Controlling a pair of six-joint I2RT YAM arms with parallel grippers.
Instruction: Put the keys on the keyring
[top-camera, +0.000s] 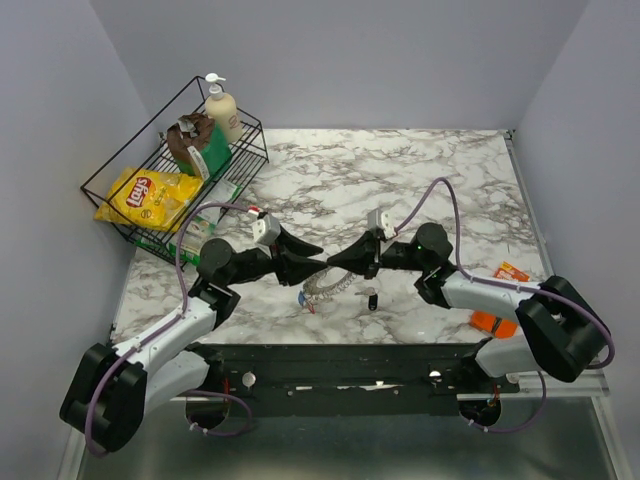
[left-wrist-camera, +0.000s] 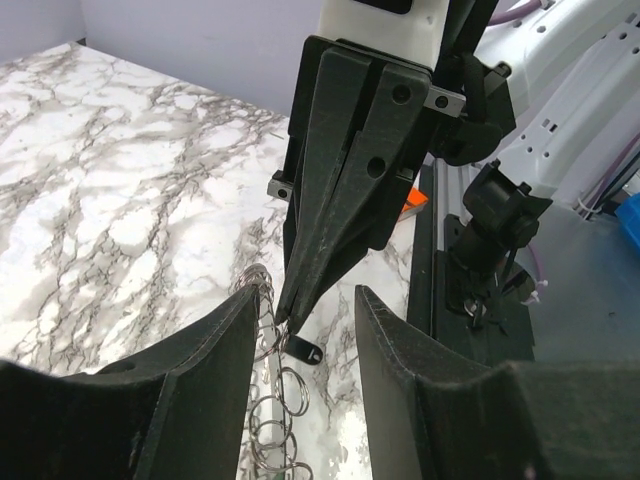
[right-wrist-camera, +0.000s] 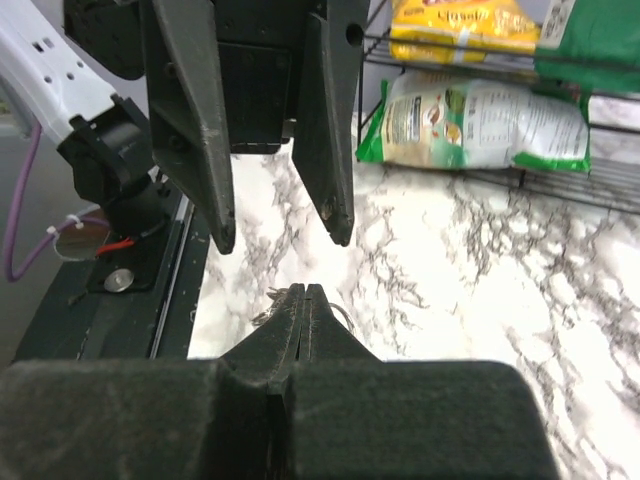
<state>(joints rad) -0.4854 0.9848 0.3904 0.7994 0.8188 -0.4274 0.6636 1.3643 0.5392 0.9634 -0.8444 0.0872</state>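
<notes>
The keyring is a silvery coiled hoop near the table's front middle. It also shows in the left wrist view and as thin wire beside my right tips. My right gripper is shut, pinching the ring's raised end. My left gripper is open, with its fingers on either side of the right tip. A black key lies just under the right gripper. Small red and blue keys sit at the ring's left end.
A black wire basket at the far left holds a yellow chip bag, a green bag and a pump bottle. Orange pieces lie by the right arm. The black base rail runs along the near edge.
</notes>
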